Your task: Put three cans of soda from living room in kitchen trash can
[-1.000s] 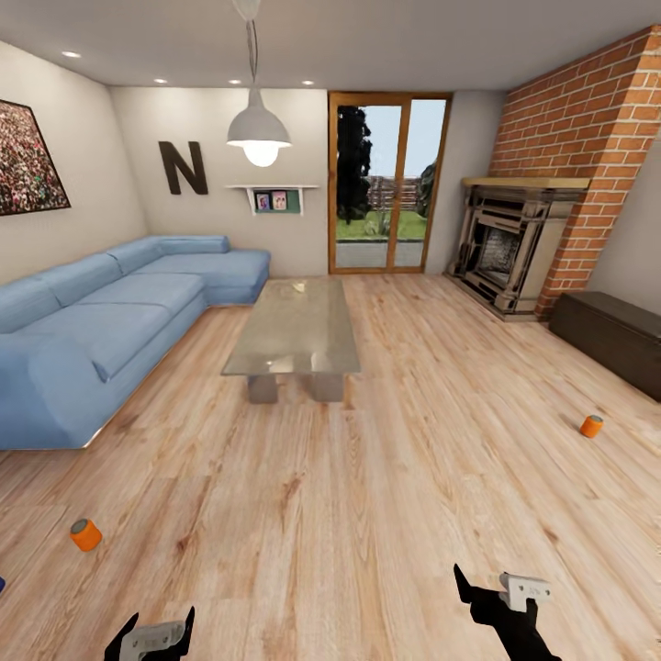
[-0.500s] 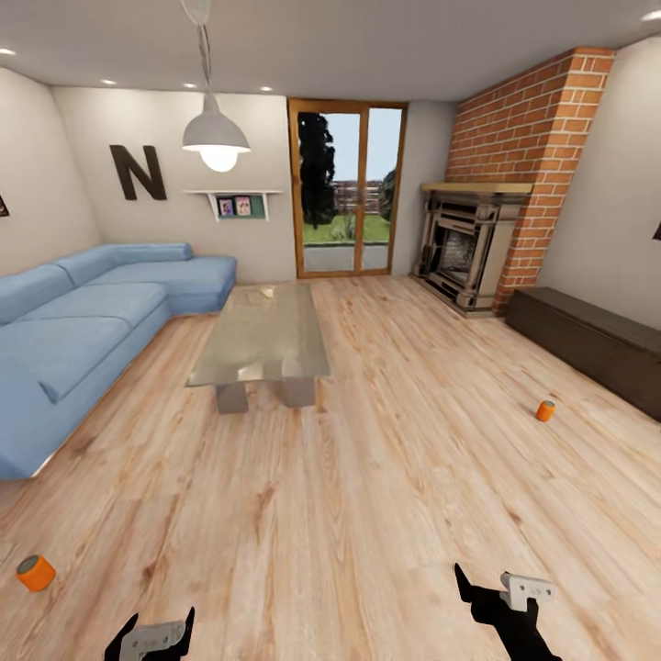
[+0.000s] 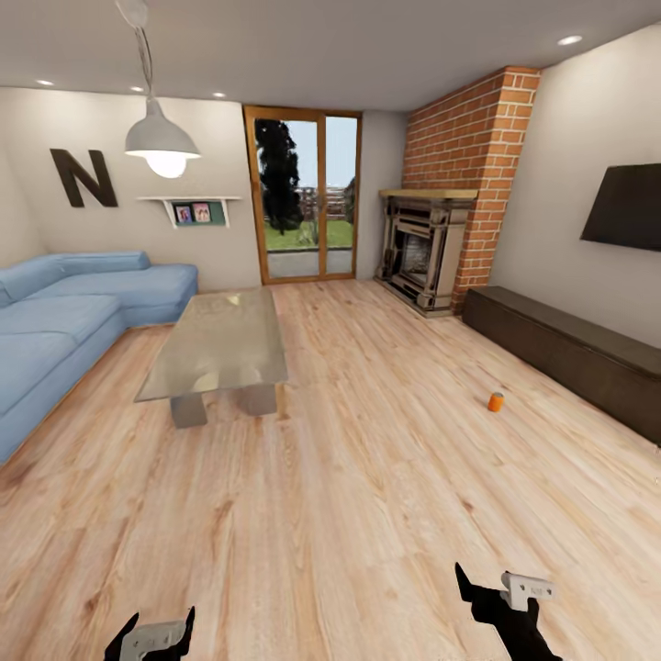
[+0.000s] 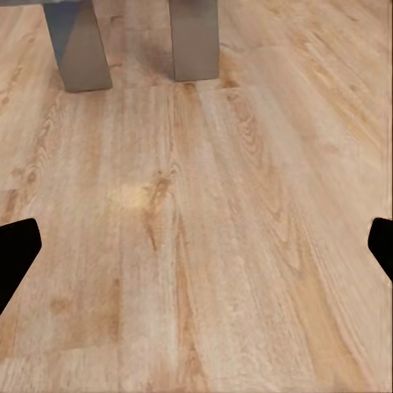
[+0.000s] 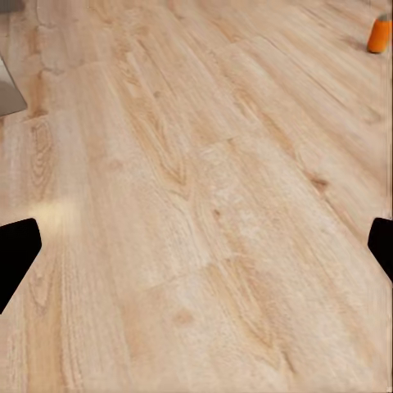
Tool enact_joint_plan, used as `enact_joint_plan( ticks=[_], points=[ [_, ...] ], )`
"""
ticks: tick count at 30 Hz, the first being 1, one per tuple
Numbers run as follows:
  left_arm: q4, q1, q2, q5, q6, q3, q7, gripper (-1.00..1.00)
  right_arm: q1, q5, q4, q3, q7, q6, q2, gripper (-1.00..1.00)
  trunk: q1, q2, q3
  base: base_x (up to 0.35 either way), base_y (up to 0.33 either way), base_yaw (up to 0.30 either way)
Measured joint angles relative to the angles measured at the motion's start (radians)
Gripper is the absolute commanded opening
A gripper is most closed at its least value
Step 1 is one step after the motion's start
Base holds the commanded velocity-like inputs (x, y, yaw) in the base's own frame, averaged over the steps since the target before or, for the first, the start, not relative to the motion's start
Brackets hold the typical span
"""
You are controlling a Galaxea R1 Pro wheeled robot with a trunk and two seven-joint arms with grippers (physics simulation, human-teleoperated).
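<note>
I am in the living room. One orange can of soda (image 3: 496, 401) stands upright on the wood floor at the right, a short way in front of the low dark cabinet (image 3: 569, 353), and it also appears far off in the right wrist view (image 5: 378, 34). My left gripper (image 3: 151, 633) and right gripper (image 3: 496, 588) hang low at the near edge of the head view, both open and empty, well short of the can. The wrist views show the black fingertips (image 4: 16, 254) (image 5: 16, 250) wide apart over bare floor. The tash can and the kitchen are out of view.
A glass coffee table (image 3: 216, 344) stands left of centre, its legs (image 4: 78, 49) in the left wrist view. The blue sofa (image 3: 55, 321) lines the left wall. A brick fireplace (image 3: 427, 248), a wall TV (image 3: 629, 209) and a glass door (image 3: 298, 207) stand farther off.
The head camera has swung right, so the whole room has slid left. The orange can near the sofa and the crowd photo have left the picture. Both grippers hold the same pose.
</note>
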Motion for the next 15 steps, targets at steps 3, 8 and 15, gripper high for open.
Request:
enact_joint_plan(
  ticks=[3,8,15],
  points=[
    [0.000,0.000,0.000,0.000,0.000,0.000,0.000,1.00,0.000,0.000,0.000,0.000,0.000,0.000,0.000,1.00,0.000,0.000,0.004,0.000,-0.282,-0.200],
    [0.001,0.000,0.000,0.000,0.000,0.000,0.000,1.00,0.000,0.000,0.000,-0.001,-0.001,0.000,0.000,1.00,0.000,0.000,0.009,0.000,-0.285,-0.197],
    [0.001,0.000,0.000,0.000,0.000,0.000,0.001,1.00,0.000,0.000,0.000,0.000,-0.003,-0.002,0.001,1.00,0.000,0.000,0.018,0.000,-0.288,-0.193]
  ],
)
